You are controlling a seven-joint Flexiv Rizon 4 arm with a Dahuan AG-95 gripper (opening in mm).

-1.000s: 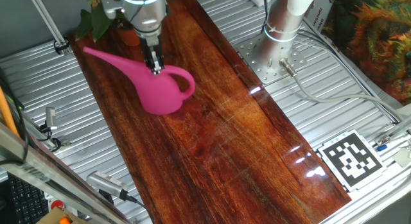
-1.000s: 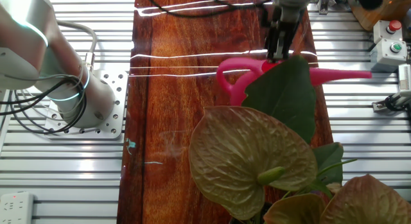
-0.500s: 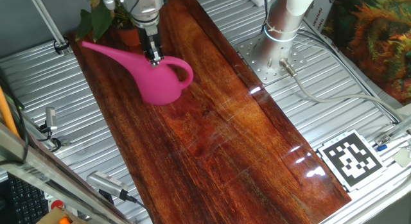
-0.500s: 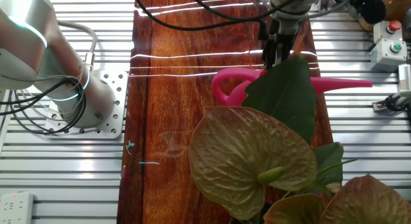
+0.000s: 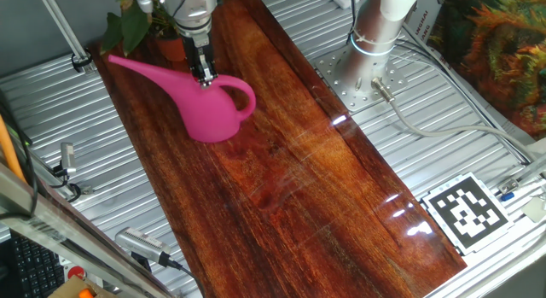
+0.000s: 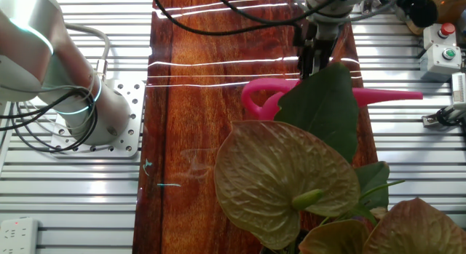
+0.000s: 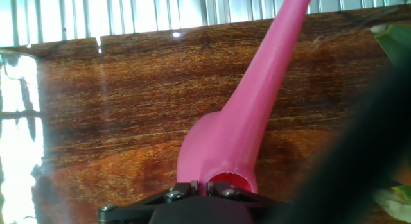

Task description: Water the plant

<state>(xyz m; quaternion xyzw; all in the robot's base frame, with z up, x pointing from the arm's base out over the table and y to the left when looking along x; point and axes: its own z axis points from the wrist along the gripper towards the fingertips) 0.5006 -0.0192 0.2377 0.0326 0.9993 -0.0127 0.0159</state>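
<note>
The gripper [image 5: 205, 78] is clamped on the rim at the top opening of the pink watering can [image 5: 209, 110], and the can hangs tilted, its long spout [image 5: 141, 68] pointing toward the far corner of the wooden tabletop [image 5: 299, 170]. Compared with a second ago, the can sits higher and nearer the plant [image 5: 124, 25]; since half a second ago it has barely shifted, only a hair further along the same way. The plant stands at the board's far end, its dark green leaves just beyond the spout's tip and beside the arm's wrist.

From the other fixed view, the can [image 6: 262, 94] is partly hidden behind a broad green leaf [image 6: 324, 108], its spout [image 6: 389, 96] reaching out past the board's edge over the ribbed metal table [image 6: 408, 137]. The gripper [image 6: 314, 61] comes down onto it from above.

The hand view shows the spout [image 7: 270, 76] running away from the fingers, with the can's opening [image 7: 226, 180] right at them.
</note>
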